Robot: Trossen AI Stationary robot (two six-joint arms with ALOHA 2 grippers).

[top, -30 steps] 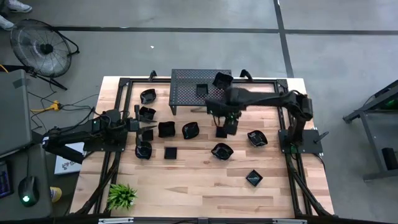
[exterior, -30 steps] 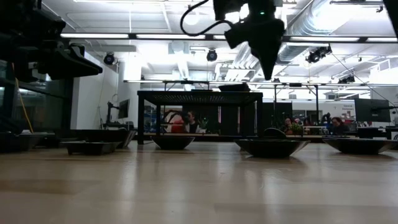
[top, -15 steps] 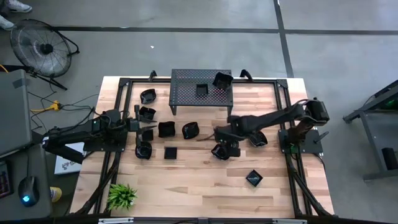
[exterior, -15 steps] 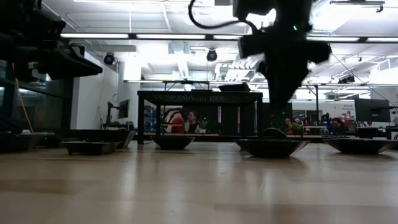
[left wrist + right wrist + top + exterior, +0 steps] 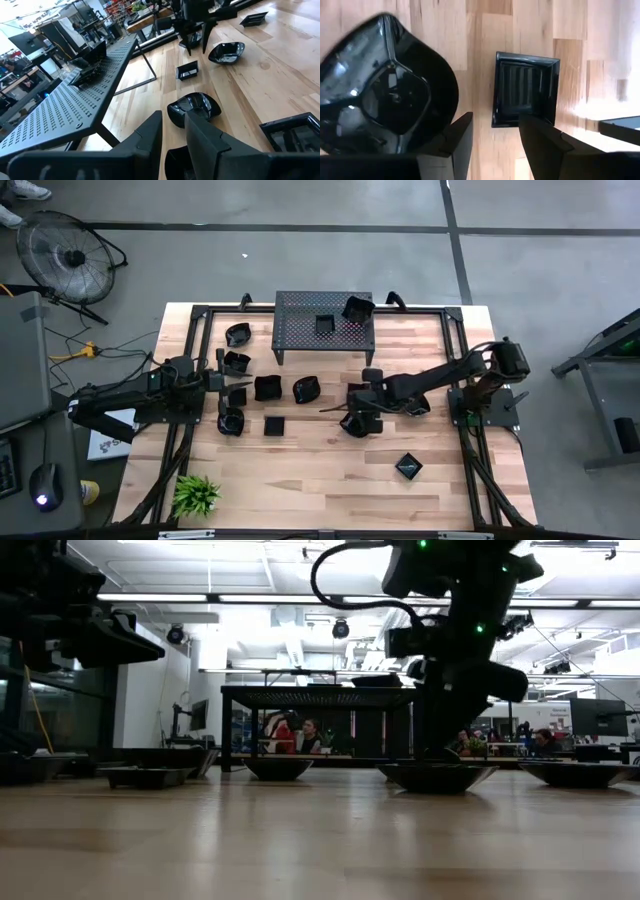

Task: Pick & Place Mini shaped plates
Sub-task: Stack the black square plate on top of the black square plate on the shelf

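Since a second ago, the right gripper (image 5: 358, 418) has moved from the perforated stand (image 5: 300, 325) down toward a square mini plate (image 5: 385, 95), fingers open. It seems not yet touching. Left gripper (image 5: 232, 390) waits, nearly closed, holding nothing.

Overhead and table-level views share perforated stand (image 5: 323, 327), seemingly.

Surface (image 5: 320, 475): pale wood planks, smooth, I see a faint sheen. Mini shaped plates (image 5: 387, 97): black, glossy, mirror-like highlights. Stand (image 5: 300, 320) at twelve o'clock: black perforated metal, matt. Right claw (image 5: 492, 137): I read its fingers (image 5: 447, 142) as dark matt plastic.
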